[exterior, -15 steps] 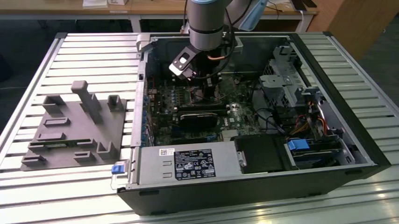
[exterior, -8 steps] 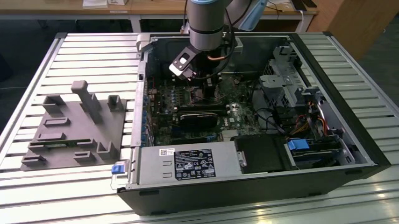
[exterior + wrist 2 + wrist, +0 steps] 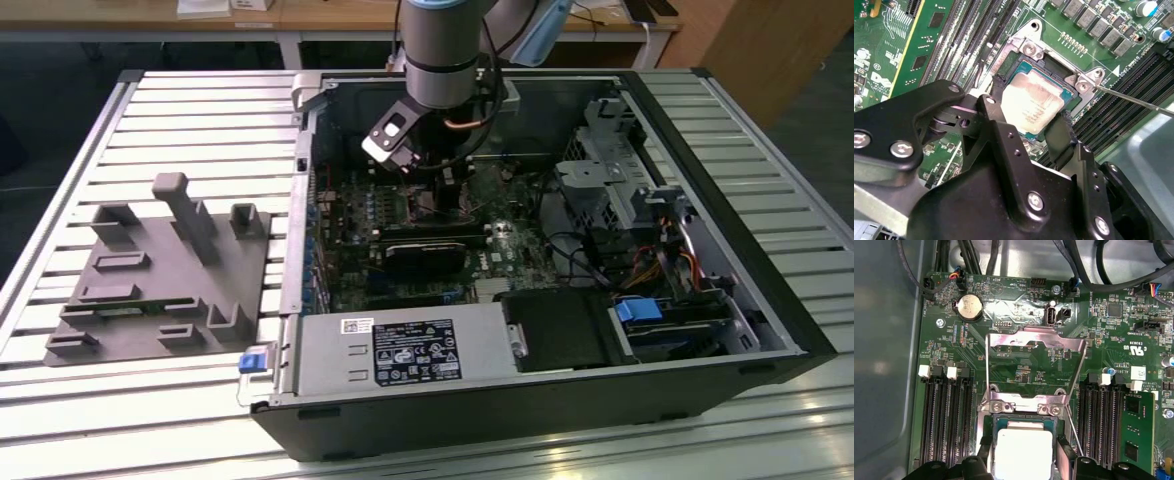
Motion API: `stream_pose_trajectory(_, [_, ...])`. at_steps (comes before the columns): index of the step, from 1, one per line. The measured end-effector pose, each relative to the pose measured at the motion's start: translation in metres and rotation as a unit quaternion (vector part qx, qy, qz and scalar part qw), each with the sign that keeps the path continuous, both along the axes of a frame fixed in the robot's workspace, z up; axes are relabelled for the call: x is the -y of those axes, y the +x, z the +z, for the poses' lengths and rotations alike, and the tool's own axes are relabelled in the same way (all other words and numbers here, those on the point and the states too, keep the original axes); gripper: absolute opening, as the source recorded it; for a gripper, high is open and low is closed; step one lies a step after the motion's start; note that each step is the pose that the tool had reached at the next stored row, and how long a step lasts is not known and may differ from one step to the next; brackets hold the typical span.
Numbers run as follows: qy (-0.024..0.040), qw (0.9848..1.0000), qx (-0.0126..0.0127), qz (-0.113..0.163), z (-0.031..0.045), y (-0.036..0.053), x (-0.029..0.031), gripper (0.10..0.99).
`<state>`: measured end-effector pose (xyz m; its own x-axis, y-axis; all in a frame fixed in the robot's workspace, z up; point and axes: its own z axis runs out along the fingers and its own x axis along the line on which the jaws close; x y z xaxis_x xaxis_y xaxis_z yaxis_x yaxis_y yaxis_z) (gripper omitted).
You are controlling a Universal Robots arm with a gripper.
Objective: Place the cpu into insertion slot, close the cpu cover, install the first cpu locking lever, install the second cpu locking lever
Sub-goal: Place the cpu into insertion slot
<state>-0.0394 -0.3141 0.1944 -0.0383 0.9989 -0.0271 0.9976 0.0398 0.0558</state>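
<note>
My gripper (image 3: 1031, 100) is open around the cpu (image 3: 1029, 107) at two opposite edges, right at the insertion slot (image 3: 1054, 64). The cpu cover (image 3: 999, 339) lies flipped open beyond that slot.

One cpu (image 3: 1031, 102); one insertion slot (image 3: 1021, 65); one cpu cover (image 3: 1004, 338); one coin battery (image 3: 970, 307).

You get even overhead room light in the exterior view, with white glare streaks on the slatted desk (image 3: 774, 410) at the lower right of the frame. The inside of the computer case (image 3: 561, 405) sits in shade. In both wrist views the chip (image 3: 1031, 102) (image 3: 1021, 452) glares pale, its metal top washed out.
</note>
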Motion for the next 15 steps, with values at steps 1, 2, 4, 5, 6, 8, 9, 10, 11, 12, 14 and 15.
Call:
stream_pose_trajectory(1, [0.0002, 1.0, 0.0, 0.0, 0.0, 0.0, 0.0, 0.608])
stream_pose_trajectory(2, [0.0005, 1.0, 0.0, 0.0, -0.0001, 0.0, -0.0001, 0.608])
stream_pose_trajectory(4, [0.0005, 1.0, -0.0001, 0.0, 0.0005, 0.0, -0.0001, 0.608])
stream_pose_trajectory(5, [0.0006, 1.0, 0.0, 0.0, 0.0011, 0.0, -0.0001, 0.608])
stream_pose_trajectory(6, [0.0006, 1.0, 0.0, 0.0, 0.0022, 0.0, -0.0001, 0.608])
stream_pose_trajectory(8, [0.0006, 1.0, 0.0, 0.0, 0.005, 0.0, -0.0001, 0.608])
stream_pose_trajectory(9, [0.0007, 1.0, 0.0, 0.0, 0.0063, 0.0, -0.0001, 0.608])
stream_pose_trajectory(10, [0.0006, 1.0, -0.0001, 0.0, 0.0075, 0.0, -0.0001, 0.592])
stream_pose_trajectory(11, [0.0006, 1.0, -0.0004, 0.0, 0.0085, 0.0, -0.0001, 0.592])
stream_pose_trajectory(12, [0.0006, 1.0, -0.0007, 0.0, 0.0093, 0.0001, -0.0001, 0.592])
stream_pose_trajectory(14, [0.0006, 1.0, -0.0017, 0.0, 0.0105, 0.0004, 0.0, 0.471])
stream_pose_trajectory(15, [0.0007, 1.0, -0.0024, 0.0, 0.0108, 0.0007, 0.0001, 0.471])
